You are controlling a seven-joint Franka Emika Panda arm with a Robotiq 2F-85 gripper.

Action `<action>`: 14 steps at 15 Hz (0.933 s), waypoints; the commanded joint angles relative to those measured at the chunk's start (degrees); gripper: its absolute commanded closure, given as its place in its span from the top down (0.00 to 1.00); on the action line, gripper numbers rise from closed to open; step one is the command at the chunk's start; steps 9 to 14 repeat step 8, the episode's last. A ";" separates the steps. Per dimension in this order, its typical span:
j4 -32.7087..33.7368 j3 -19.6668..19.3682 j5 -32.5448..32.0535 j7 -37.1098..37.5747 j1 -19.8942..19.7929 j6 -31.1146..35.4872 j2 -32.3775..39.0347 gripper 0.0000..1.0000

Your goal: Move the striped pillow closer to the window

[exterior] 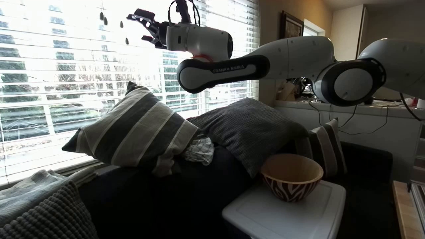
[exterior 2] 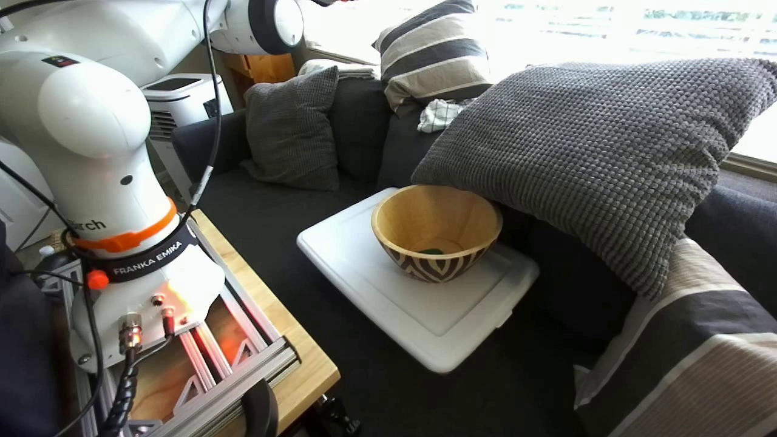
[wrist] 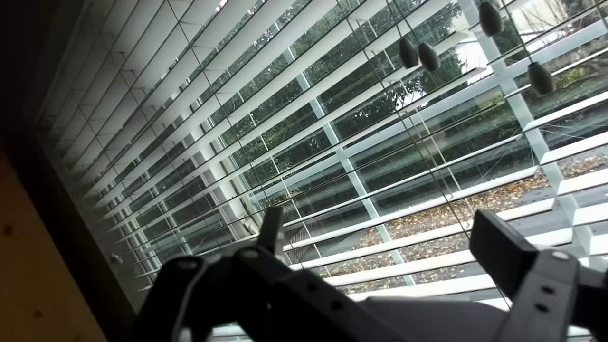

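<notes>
Closest is one wooden desk (exterior 2: 312, 369), with one robot arm (exterior 2: 91, 115) fixed on it. Then comes one dark couch (exterior 2: 267, 209) with four pillows: two grey, two with stripes. The low striped pillow (exterior 2: 686, 358) is at one end. Near it, one white lid (exterior 2: 352, 264) lies flat over the seat, and one wooden bowl (exterior 2: 425, 209) sits on the lid, with a green thing (exterior 2: 432, 250) inside, too small to name. The nearer grey pillow (exterior 2: 595, 139) leans just behind the bowl; the farther grey pillow (exterior 2: 294, 127) stands at the opposite end. Between those two is one checked cloth (exterior: 200, 151), just beside the striped pillow (exterior: 132, 129).

The striped pillow is up on the couch's back, in front of the one window (exterior: 66, 86); I can't tell if it touches the blinds (exterior: 229, 20). It leans, its big flat side facing the room. In an exterior view, one dark corner points up and another points left, and its stripes climb from low left to high right. It looks about square, so I can't pick a longer side.

Higher up is the one end effector (wrist: 382, 230), its two fingers (wrist: 498, 247) spread wide apart, with blinds showing between them. Farthest back, four little cord knobs (wrist: 541, 78) hang by the window, with trees (wrist: 375, 107) outside.
</notes>
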 commanded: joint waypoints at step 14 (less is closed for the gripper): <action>0.00 0.00 0.02 0.78 0.00 0.00 0.00 1.00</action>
